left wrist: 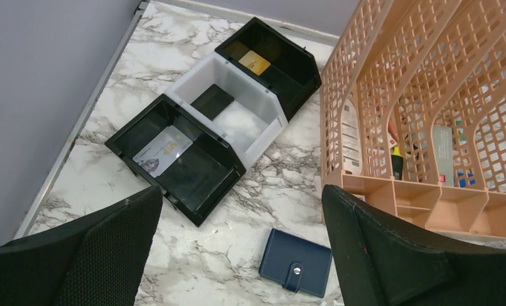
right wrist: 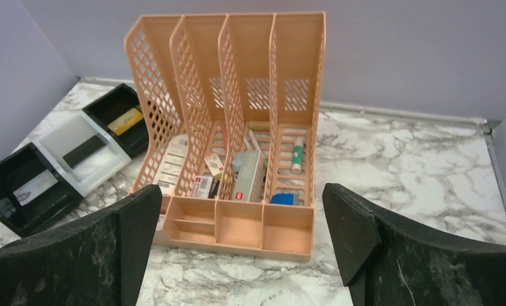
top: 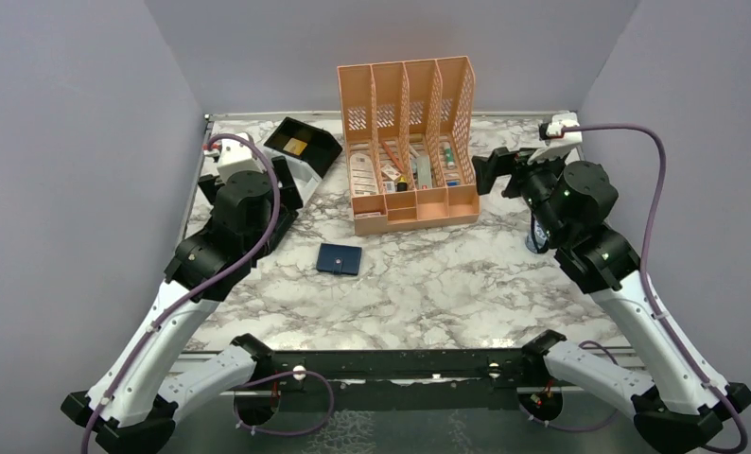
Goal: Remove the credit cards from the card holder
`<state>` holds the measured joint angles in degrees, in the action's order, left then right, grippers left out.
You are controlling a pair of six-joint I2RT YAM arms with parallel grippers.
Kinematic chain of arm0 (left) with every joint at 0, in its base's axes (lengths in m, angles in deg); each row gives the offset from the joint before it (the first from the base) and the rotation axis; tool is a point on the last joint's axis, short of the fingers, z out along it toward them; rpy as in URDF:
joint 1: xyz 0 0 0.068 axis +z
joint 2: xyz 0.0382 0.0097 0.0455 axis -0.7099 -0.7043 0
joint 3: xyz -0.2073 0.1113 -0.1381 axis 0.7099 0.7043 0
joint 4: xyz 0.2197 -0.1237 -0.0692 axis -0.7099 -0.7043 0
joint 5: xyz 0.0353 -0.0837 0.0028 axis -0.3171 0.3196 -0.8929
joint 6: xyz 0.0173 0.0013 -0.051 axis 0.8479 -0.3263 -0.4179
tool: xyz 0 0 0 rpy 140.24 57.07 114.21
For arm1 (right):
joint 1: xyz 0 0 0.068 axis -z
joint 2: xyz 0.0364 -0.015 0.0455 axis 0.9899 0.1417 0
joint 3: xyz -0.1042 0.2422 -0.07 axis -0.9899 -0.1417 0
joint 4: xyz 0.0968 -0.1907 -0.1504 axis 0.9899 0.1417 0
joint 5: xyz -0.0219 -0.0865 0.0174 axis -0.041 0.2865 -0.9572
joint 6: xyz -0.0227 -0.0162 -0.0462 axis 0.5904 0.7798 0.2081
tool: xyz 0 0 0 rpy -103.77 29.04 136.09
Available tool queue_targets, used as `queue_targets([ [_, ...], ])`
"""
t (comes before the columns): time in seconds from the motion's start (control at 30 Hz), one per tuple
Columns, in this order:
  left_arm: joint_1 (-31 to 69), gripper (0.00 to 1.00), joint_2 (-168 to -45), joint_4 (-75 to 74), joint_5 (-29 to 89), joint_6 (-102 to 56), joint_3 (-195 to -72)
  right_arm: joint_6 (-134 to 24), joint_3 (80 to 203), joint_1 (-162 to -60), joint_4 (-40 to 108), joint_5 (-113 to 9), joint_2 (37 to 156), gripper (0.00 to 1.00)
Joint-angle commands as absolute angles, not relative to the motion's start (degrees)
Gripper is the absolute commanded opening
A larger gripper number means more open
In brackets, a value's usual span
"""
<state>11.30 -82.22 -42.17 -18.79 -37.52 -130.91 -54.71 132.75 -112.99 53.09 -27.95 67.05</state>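
One card holder (left wrist: pixel 296 262) near left pincer (left wrist: pixel 242 194)

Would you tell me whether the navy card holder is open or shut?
Shut: the card holder lies folded flat, its tab snapped closed.

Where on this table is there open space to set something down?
Widest bare marble: between the card holder and the near rail, and rightward before the peach file rack. Also right of the rack, toward the back corner. Crowded: back left, where the three-compartment tray sits beside the rack.
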Motion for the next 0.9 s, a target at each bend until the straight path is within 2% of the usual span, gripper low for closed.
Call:
queue_targets([
  [0.0, 14.18, 0.99, -82.46, -39.08, -12.39, -36.24, -128.28, -58.85, 128.79, -108.93, 50.99, -34.14, 67.14, 1.0],
  [0.23, 19.4, 0.99, -86.18, -34.67, 1.64, -36.64, -122.35, -63.74, 120.26, -101.64, 46.73, -48.89, 69.9, 0.99],
  [0.47, 22.77, 0.99, -94.41, -28.91, 15.18, -37.01, -116.84, -65.03, 120.92, -95.35, 49.61, -62.47, 82.44, 0.99],
  [0.57, 23.34, 0.99, -98.85, -26.51, 19.93, -37.46, -115.5, -64.43, 123.1, -94.75, 51.44, -62.34, 87.96, 1.0],
  [0.87, 23.66, 0.99, -109.64, -18.78, 29.46, -39.37, -114.22, -62.87, 132.79, -95.13, 55.05, -51.15, 102.68, 1.0],
])
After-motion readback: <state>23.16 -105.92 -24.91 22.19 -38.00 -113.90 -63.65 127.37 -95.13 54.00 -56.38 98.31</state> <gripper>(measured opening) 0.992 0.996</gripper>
